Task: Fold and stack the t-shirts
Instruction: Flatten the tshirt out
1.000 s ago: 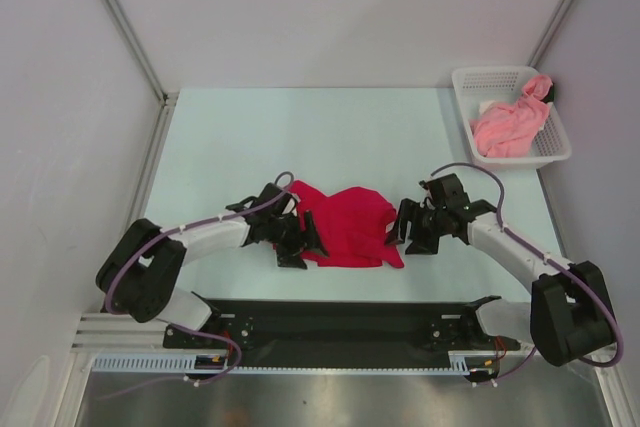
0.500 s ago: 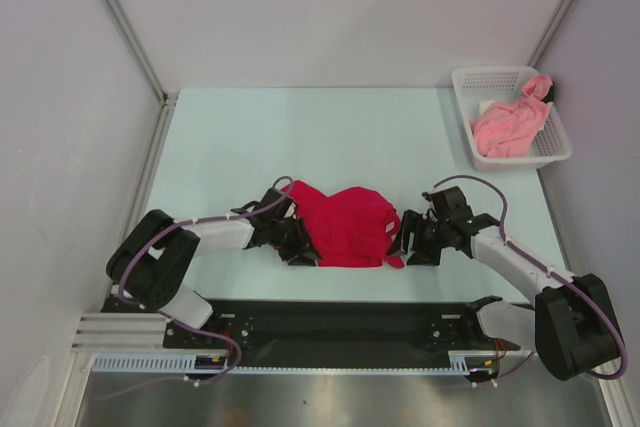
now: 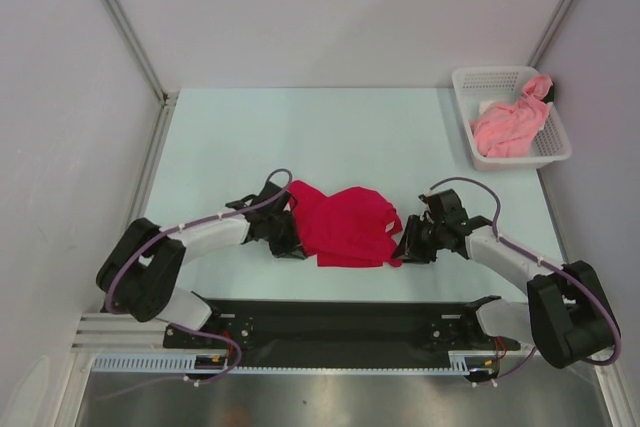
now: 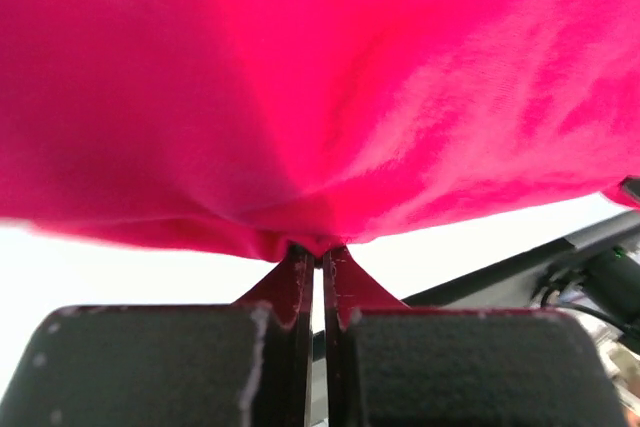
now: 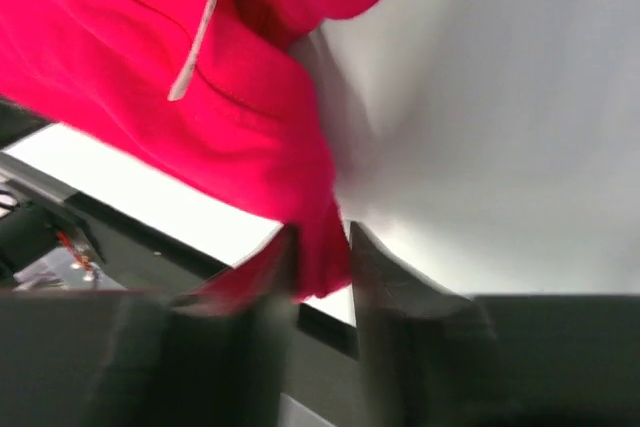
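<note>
Right gripper [image 5: 320, 239] edged inward, pinching red t-shirt [image 3: 345, 227] — basket [image 3: 466, 112] well apart.

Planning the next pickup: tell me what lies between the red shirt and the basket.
Top view: only bare table between the red shirt and the basket, apart from the right gripper clamped on the shirt's edge.

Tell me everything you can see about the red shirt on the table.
The red t-shirt is soft crimson cloth, rumpled and partly folded, lying on the table near its front edge. The left gripper pinches its left edge and the right gripper its right corner. A white tag shows by that corner.
</note>
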